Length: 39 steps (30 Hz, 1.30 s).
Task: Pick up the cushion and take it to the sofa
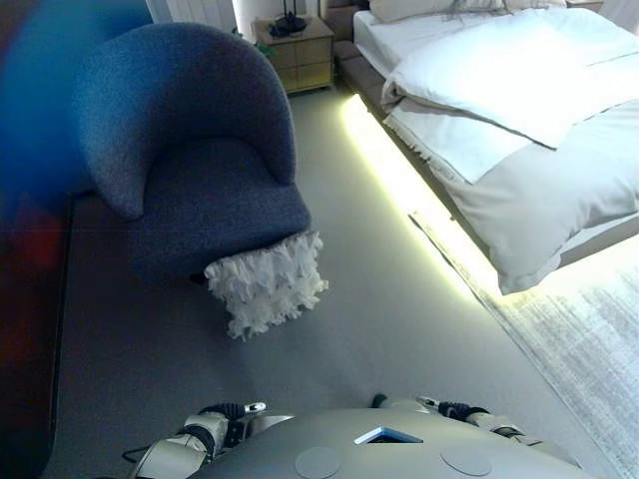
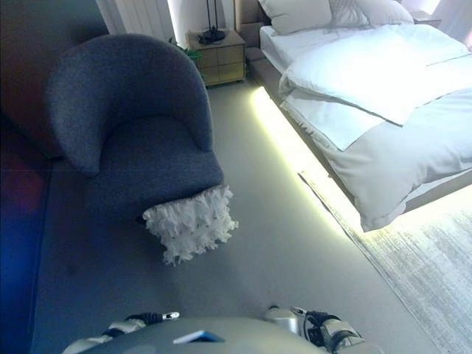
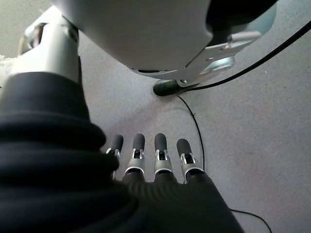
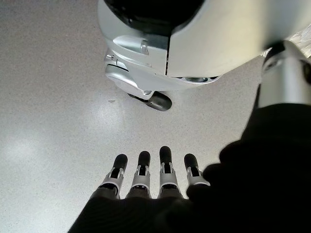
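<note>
A white ruffled cushion (image 1: 268, 281) lies on the grey floor, leaning against the front edge of a dark blue armchair (image 1: 200, 150) that serves as the sofa. Nothing rests on the chair's seat. My left hand (image 3: 146, 160) hangs low beside my body with straight fingers pointing at the floor and holds nothing. In its own wrist view my right hand (image 4: 150, 170) hangs the same way, fingers straight and empty. Both hands are well short of the cushion, which sits ahead and slightly to the left.
A bed (image 1: 519, 110) with white bedding fills the right side, a lit strip glowing along its base. A wooden nightstand (image 1: 297, 50) stands at the back between chair and bed. A pale rug (image 1: 589, 339) lies at the lower right.
</note>
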{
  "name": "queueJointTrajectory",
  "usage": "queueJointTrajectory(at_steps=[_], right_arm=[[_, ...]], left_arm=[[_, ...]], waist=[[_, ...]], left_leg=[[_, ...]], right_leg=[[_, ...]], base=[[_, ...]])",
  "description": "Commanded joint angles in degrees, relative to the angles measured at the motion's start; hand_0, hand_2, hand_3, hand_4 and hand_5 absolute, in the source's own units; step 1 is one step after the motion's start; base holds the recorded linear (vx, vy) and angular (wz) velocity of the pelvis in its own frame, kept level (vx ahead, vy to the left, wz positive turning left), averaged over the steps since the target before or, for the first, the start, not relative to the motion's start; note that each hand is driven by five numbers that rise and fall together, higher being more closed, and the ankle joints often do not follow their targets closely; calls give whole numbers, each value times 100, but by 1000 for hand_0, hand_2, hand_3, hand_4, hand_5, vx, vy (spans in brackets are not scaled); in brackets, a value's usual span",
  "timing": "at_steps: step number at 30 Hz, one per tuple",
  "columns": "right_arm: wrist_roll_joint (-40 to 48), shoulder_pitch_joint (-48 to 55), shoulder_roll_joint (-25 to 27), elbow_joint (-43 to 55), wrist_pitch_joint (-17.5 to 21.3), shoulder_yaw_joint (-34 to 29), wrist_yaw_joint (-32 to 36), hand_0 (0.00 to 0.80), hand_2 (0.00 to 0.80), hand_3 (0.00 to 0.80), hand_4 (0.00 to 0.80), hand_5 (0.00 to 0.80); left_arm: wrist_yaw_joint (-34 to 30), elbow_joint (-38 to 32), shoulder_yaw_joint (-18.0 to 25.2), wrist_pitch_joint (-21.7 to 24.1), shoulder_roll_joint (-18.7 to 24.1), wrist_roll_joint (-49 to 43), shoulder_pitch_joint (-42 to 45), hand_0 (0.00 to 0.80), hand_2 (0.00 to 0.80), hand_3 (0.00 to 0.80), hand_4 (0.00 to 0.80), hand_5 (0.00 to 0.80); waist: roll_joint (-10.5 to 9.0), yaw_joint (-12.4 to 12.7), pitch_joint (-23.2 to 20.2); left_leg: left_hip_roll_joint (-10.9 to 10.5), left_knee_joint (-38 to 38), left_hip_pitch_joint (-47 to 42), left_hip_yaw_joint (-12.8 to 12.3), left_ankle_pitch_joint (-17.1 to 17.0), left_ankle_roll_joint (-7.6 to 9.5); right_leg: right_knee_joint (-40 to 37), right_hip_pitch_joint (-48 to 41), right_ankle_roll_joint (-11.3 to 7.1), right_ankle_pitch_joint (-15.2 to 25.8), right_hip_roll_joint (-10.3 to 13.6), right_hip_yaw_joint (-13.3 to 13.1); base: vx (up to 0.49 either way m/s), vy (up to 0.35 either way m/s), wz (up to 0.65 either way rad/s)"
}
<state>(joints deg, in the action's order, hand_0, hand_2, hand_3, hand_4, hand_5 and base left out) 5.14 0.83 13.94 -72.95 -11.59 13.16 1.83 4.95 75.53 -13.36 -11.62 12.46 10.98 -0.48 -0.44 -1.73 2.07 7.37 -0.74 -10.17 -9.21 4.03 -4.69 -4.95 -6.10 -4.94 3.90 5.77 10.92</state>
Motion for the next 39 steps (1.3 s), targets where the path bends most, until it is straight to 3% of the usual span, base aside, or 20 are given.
queueJointTrajectory(at_steps=[1, 3, 9, 12, 14, 19, 22, 24, 27, 29, 30, 31, 33, 34, 35, 36, 39], right_arm=[[-80, -503, -82, -452, -82, 142, 42, 0, 0, 0, 0, 0], [-37, -570, -25, -438, -280, 174, 5, 0, 0, 0, 0, 0], [-103, -514, 65, -523, -130, 11, 74, 0, 0, 0, 0, 0], [-75, -457, 67, -551, -105, -40, 16, 0, 0, 0, 0, 0], [-109, -448, 35, -588, -169, -41, -1, 0, 0, 0, 0, 0], [47, -412, -32, -690, -447, -19, -137, 0, 0, 0, 0, 0], [132, -384, -84, -710, -448, -110, -218, 0, 0, 0, 0, 0], [211, -378, -123, -681, -394, -185, -225, 0, 0, 0, 0, 0], [225, -352, -180, -597, -306, -352, -227, 0, 0, 0, 0, 0], [145, -359, -203, -515, -225, -368, -305, 0, 0, 0, 0, 0], [131, -374, -196, -485, -190, -364, -306, 0, 0, 0, 0, 0], [203, -426, -174, -398, -185, -297, -301, 0, 0, 0, 0, 0], [280, -534, -150, -304, -204, -229, -298, 0, 0, 0, 0, 0], [345, -582, -137, -225, -204, -175, -295, 0, 0, 0, 0, 0], [410, -623, -113, -157, -208, -109, -282, 0, 0, 0, 0, 0], [467, -633, -110, -120, -202, -53, -283, 0, 0, 0, 0, 0], [619, -552, -100, -71, -125, -28, -286, 0, 0, 0, 0, 0]], left_arm=[[188, 179, 289, 213, -114, 440, -294, 0, 0, 0, 0, 0], [207, 153, 405, 241, -137, 605, -309, 0, 0, 0, 0, 0], [66, 185, 455, 251, -105, 587, -122, 0, 0, 0, 0, 0], [-82, 239, 511, 199, -108, 846, -1, 0, 0, 0, 0, 0], [-132, 247, 561, 245, -135, 865, 71, 0, 0, 0, 0, 0], [-17, 271, 567, 154, -167, 807, 154, 0, 0, 0, 0, 0], [31, 260, 573, 40, -122, 665, 90, 0, 0, 0, 0, 0], [11, 260, 545, 64, -49, 632, 55, 0, 0, 0, 0, 0], [-129, 253, 565, 173, 91, 593, -11, 0, 0, 0, 0, 0], [-198, 152, 541, 146, 161, 506, -77, 0, 0, 0, 0, 0], [-192, 106, 532, 119, 175, 469, -93, 0, 0, 0, 0, 0], [-204, 77, 432, 86, 229, 535, -187, 0, 0, 0, 0, 0], [-295, 52, 379, 3, 282, 573, -380, 0, 0, 0, 0, 0], [-330, 18, 322, -68, 298, 587, -539, 0, 0, 0, 0, 0], [-335, -8, 254, -131, 295, 597, -685, 0, 0, 0, 0, 0], [-337, -9, 187, -191, 294, 618, -762, 0, 0, 0, 0, 0], [-301, 45, 43, -207, 236, 683, -821, 0, 0, 0, 0, 0]], waist=[[-495, 206, 455], [-485, 321, 667], [-175, 500, 771], [-97, 574, 697], [-85, 633, 614], [-106, 721, 502], [-147, 689, 476], [-279, 703, 454], [-468, 723, 330], [-468, 669, 270], [-448, 632, 260], [-407, 563, 292], [-289, 524, 348], [-219, 496, 436], [-120, 456, 523], [-107, 402, 576], [-105, 219, 656]], left_leg=[[-278, -2077, 1036, -190, 451, 486], [-262, -2686, 1580, -143, 288, 487], [-514, -840, 1885, -374, -428, 212], [-558, -7, 1875, -347, -791, 140], [-572, 526, 1808, -322, -847, 142], [-396, 574, 1914, -97, -759, 107], [-390, 369, 1896, -312, -808, 241], [-550, -132, 2023, -201, -577, 423], [-867, -474, 2003, -224, -163, 813], [-982, -320, 1712, -236, -66, 926], [-995, -257, 1597, -241, -43, 941], [-984, -209, 1494, -218, -29, 939], [-853, -148, 1442, -246, -117, 896], [-802, -13, 1192, -176, -77, 820], [-680, 81, 1109, -148, -136, 785], [-655, 112, 1070, -87, -109, 773], [-612, 196, 1038, 277, -89, 733]], right_leg=[[274, -90, 413, -658, -273, -200], [336, -118, 499, -637, -327, -238], [498, -708, 457, -1269, -642, -200], [610, -995, 508, -1585, -783, -299], [696, -1200, 519, -1826, -834, -409], [916, -1410, 563, -2262, -801, -494], [1441, -1303, 419, -2428, -585, -332], [1976, -1206, 242, -2240, -328, -252], [3130, -959, -268, -1209, -4, -155], [3747, -429, -450, -612, 131, -154], [3844, -205, -467, -507, 150, -177], [3604, 84, -430, -712, 35, -129], [3109, 500, -295, -794, -57, 123], [2839, 862, -274, -841, 178, 329], [2568, 1158, -168, -740, 218, 408], [2289, 1305, -175, -635, 235, 302], [1341, 1239, -220, -401, 249, -514]], base=[[-101, -204, -16], [-46, -123, -17], [210, 34, -15], [413, 71, -27], [488, 99, 41], [534, 121, 38], [657, 215, -30], [583, 195, -30], [560, 207, -30], [496, 184, -4], [436, 125, -2], [325, 46, 17], [200, -32, 20], [84, -97, 12], [119, -113, 8], [47, -153, 18], [159, -141, 56]])
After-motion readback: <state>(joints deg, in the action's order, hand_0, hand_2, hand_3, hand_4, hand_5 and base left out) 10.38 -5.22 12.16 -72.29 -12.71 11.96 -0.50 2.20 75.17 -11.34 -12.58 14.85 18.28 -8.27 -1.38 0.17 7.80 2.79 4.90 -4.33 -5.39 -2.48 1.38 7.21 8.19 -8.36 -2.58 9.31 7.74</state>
